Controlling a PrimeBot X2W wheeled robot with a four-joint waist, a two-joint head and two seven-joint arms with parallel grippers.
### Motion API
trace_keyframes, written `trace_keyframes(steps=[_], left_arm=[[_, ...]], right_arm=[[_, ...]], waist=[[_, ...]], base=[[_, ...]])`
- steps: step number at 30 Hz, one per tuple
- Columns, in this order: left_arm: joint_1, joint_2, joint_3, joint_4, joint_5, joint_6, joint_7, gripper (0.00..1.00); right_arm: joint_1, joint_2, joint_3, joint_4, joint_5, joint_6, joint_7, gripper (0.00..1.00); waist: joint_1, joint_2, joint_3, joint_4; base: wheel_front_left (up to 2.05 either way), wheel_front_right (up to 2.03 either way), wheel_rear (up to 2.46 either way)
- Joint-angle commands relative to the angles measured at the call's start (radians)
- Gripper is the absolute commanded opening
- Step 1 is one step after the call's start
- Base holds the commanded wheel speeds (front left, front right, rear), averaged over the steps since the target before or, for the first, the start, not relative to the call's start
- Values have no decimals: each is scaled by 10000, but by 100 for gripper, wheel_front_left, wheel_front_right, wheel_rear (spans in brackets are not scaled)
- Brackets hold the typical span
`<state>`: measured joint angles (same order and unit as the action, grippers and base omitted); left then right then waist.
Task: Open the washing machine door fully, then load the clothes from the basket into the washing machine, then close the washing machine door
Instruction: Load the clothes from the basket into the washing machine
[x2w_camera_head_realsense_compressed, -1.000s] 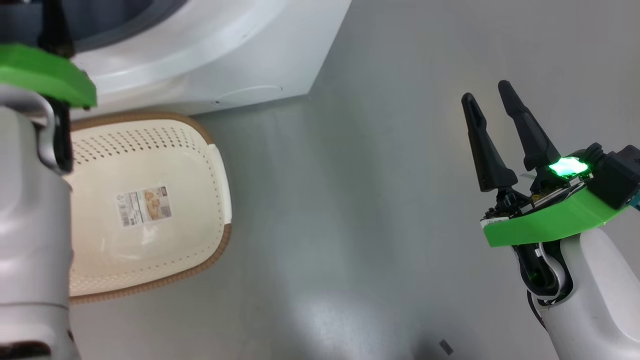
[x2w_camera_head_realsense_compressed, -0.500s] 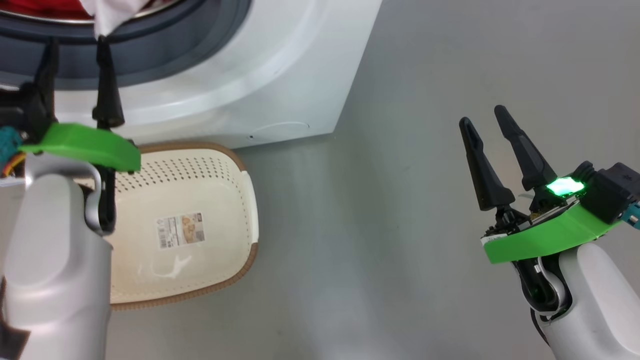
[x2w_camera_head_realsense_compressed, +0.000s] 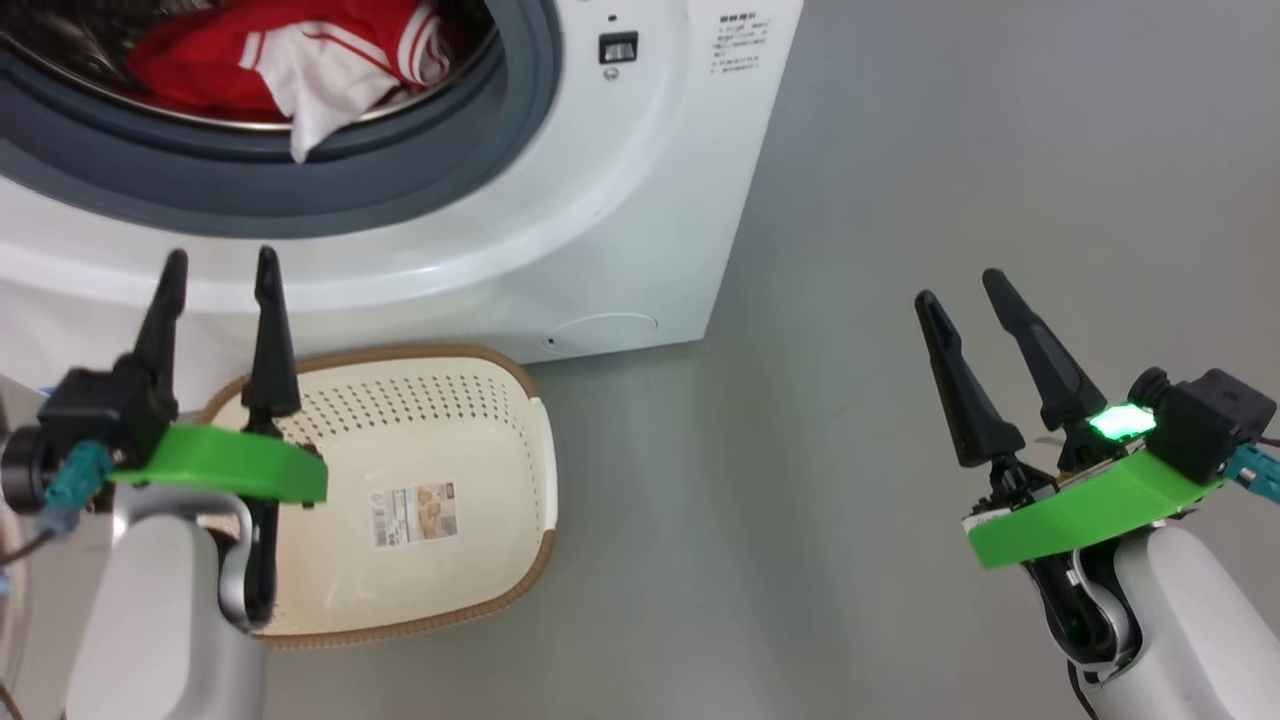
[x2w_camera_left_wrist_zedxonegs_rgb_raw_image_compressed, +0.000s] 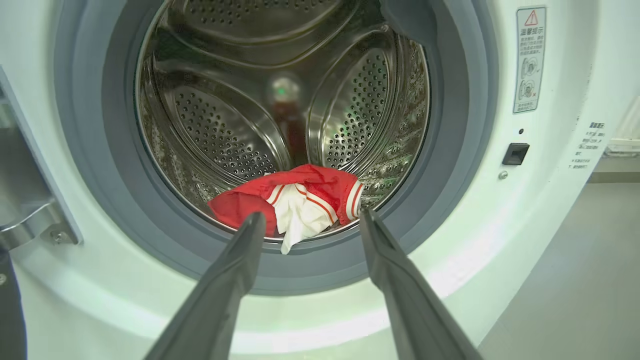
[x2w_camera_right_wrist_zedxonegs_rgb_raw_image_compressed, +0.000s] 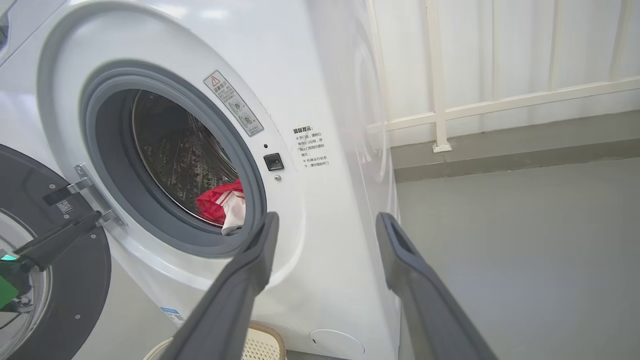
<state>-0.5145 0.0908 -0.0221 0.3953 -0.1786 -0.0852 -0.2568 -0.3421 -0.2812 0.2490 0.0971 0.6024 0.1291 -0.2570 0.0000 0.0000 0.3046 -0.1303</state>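
Clothes (x2w_camera_head_realsense_compressed: 290, 70) lie inside the washing machine (x2w_camera_head_realsense_compressed: 640, 200), white flap drooping over its front edge. Left claw (x2w_camera_head_realsense_compressed: 221, 260), spread and empty, has backed out. Basket (x2w_camera_head_realsense_compressed: 400, 352) bare. Right claw (x2w_camera_head_realsense_compressed: 958, 287) spread too. Next, likely: shut the washing machine door (x2w_camera_right_wrist_zedxonegs_rgb_raw_image_compressed: 75, 280).

The washing machine (x2w_camera_head_realsense_compressed: 640, 200) is cased in smooth, glossy white; its drum (x2w_camera_left_wrist_zedxonegs_rgb_raw_image_compressed: 225, 125) is shown as polished, perforated steel, ringed by a matt grey rubber seal (x2w_camera_left_wrist_zedxonegs_rgb_raw_image_compressed: 85, 150). The clothes (x2w_camera_left_wrist_zedxonegs_rgb_raw_image_compressed: 310, 192) are seen as soft red-and-white cloth. The basket (x2w_camera_head_realsense_compressed: 470, 400) is moulded in cream plastic with a brown woven-look rim (x2w_camera_head_realsense_compressed: 400, 353). The washing machine door (x2w_camera_right_wrist_zedxonegs_rgb_raw_image_compressed: 82, 300) is finished glossy black.
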Motion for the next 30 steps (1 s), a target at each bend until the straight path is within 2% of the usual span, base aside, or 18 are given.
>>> trace_keyframes(steps=[1,18,30], left_arm=[[171,233,309,-356,-79,-57,-49,100],[3305,-26,773,-2327,-464,192,-49,100],[4466,-183,643,-3153,-512,354,-49,100]], right_arm=[[227,-111,199,-193,113,16,-48,100],[972,-207,442,81,157,16,-48,100],[1431,-253,400,167,125,16,-48,100]], waist=[[0,0,-315,211],[0,0,-1558,529],[0,0,-2017,738]], base=[[0,0,0],[0,0,0],[0,0,0]])
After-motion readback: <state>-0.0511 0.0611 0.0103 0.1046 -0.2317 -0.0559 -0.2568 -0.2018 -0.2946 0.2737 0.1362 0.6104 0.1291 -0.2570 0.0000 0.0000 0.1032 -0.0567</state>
